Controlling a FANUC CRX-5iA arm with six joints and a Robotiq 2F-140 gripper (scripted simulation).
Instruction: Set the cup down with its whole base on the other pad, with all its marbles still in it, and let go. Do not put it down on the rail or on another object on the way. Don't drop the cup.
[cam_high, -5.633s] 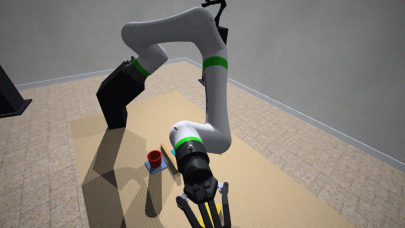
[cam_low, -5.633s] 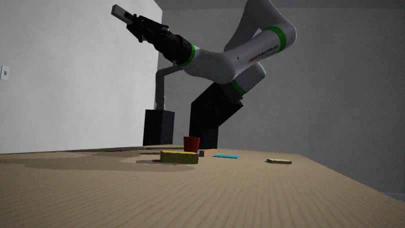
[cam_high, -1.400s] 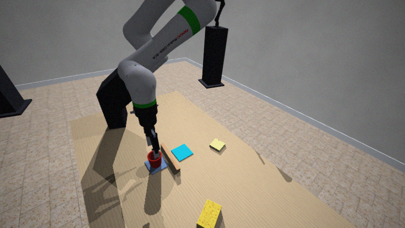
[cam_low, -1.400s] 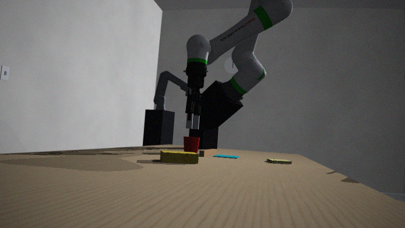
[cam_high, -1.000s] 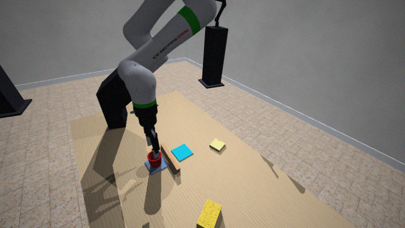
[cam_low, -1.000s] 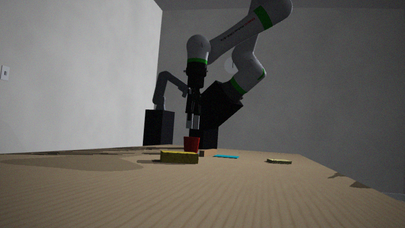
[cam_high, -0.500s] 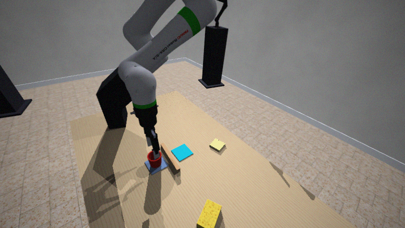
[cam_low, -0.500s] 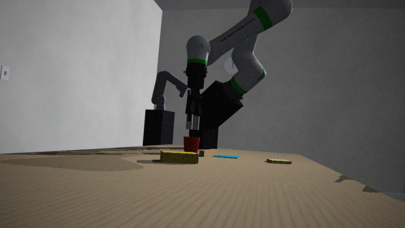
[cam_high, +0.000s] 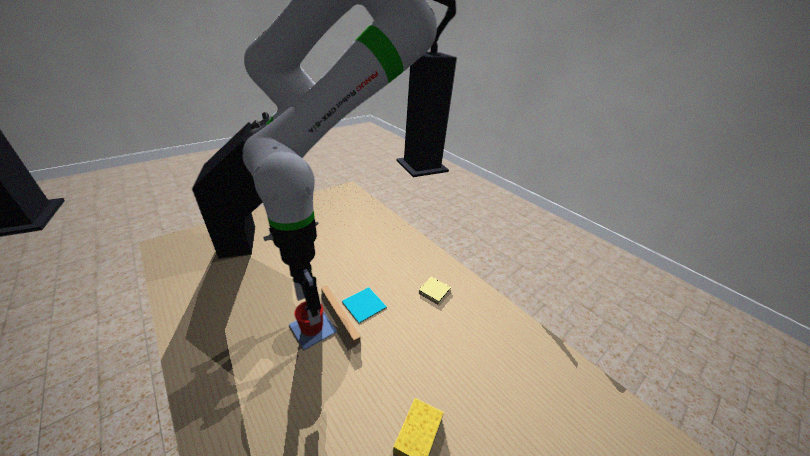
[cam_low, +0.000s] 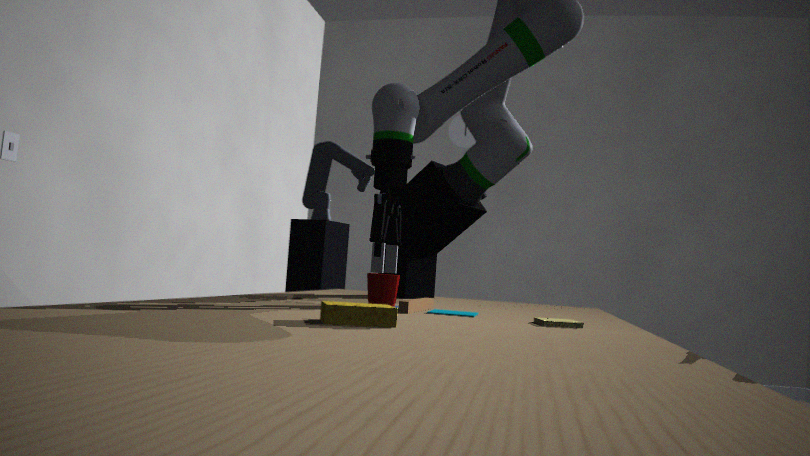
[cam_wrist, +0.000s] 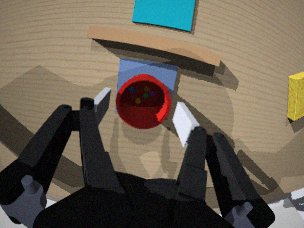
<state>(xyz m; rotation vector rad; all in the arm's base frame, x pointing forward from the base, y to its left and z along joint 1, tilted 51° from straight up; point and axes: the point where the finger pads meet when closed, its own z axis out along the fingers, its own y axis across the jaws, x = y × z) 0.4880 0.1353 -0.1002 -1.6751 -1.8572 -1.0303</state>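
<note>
A red cup (cam_high: 308, 324) (cam_low: 383, 288) (cam_wrist: 142, 114) stands upright on a slate-blue pad (cam_high: 315, 340) (cam_wrist: 150, 69), with several coloured marbles (cam_wrist: 142, 93) inside it. My gripper (cam_high: 306, 303) (cam_low: 384, 270) (cam_wrist: 143, 104) is open, directly above the cup. Its two fingertips flank the cup's rim on either side, with a small gap to the cup wall. A wooden rail (cam_high: 341, 320) (cam_low: 416, 305) (cam_wrist: 154, 41) lies between this pad and a cyan pad (cam_high: 363, 304) (cam_low: 452, 312) (cam_wrist: 166, 1), which is bare.
A yellow sponge (cam_high: 418, 427) (cam_low: 358, 313) (cam_wrist: 295, 97) lies near the table's front. A small pale yellow block (cam_high: 435, 289) (cam_low: 557, 322) lies beyond the cyan pad. A black pedestal (cam_high: 427, 113) stands on the floor at the back.
</note>
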